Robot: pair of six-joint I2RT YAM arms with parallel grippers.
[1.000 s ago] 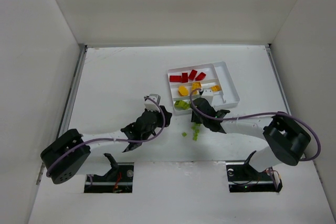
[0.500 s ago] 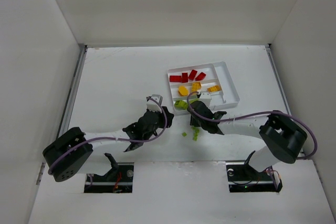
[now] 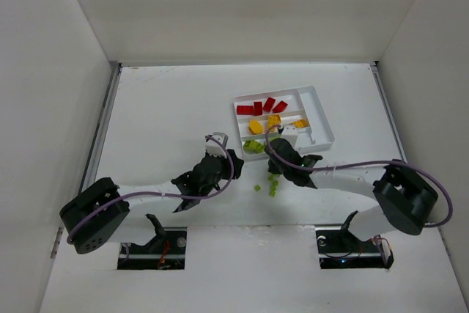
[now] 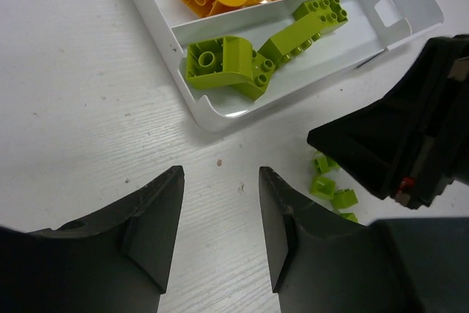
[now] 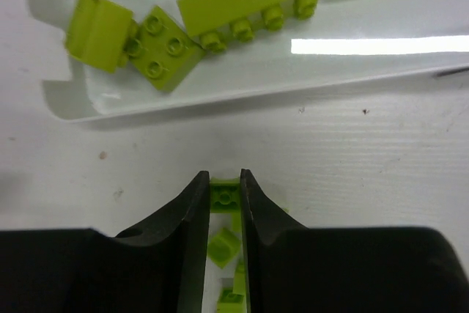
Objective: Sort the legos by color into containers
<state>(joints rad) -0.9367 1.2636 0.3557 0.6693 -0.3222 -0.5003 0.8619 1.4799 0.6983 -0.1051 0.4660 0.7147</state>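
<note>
the tiny cube is hard, smooth, lime green plastic and, i judge, almost without weight. it will not bend or break, but it is slippery and so small that it can pop out sideways if the pads press on a corner. the best hold is on two flat opposite sides, with the studs up, and low on the body.

the right pincer is pressed together on this cube, which sits right at the tips with one finger on each side. the hold looks straight. i cannot tell if the cube is already off the table or is touching it. more loose cubes lie just behind it between the fingers, so one may get dragged along.

the left pincer is spread, holds nothing and touches nothing. it hangs over bare table just beside the near corner of the tray.

the held cube is on the table side of the tray wall, near the green slot, where the big green bricks lie. the red bricks and yellow bricks are each in their own slot.
</note>
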